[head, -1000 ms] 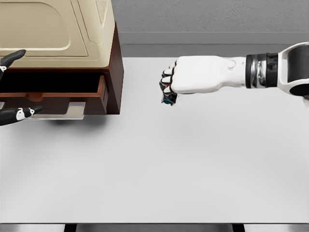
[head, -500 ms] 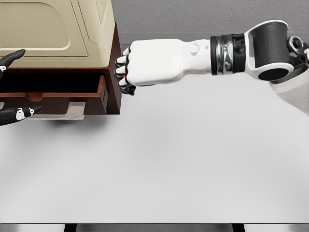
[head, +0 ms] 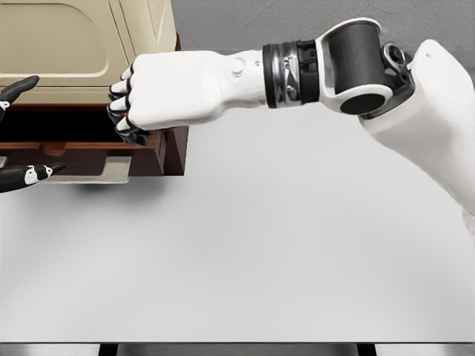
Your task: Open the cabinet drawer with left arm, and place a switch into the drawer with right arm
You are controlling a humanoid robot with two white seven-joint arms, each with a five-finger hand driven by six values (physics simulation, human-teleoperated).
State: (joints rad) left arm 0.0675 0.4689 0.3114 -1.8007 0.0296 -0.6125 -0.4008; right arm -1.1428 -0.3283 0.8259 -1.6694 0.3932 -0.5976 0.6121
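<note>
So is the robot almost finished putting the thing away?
Nearly. The drawer of the cabinet is already pulled open. The right hand is curled in a fist right above it; the switch itself is hidden inside. The left hand waits at the edge. Left to do: drop it in.

Open drawer (head: 82, 141) mouth unobstructed; table (head: 245, 252) bare.

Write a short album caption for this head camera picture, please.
Right hand, fingers curled, reaches over the open drawer of the cabinet while the left hand waits nearby.
</note>
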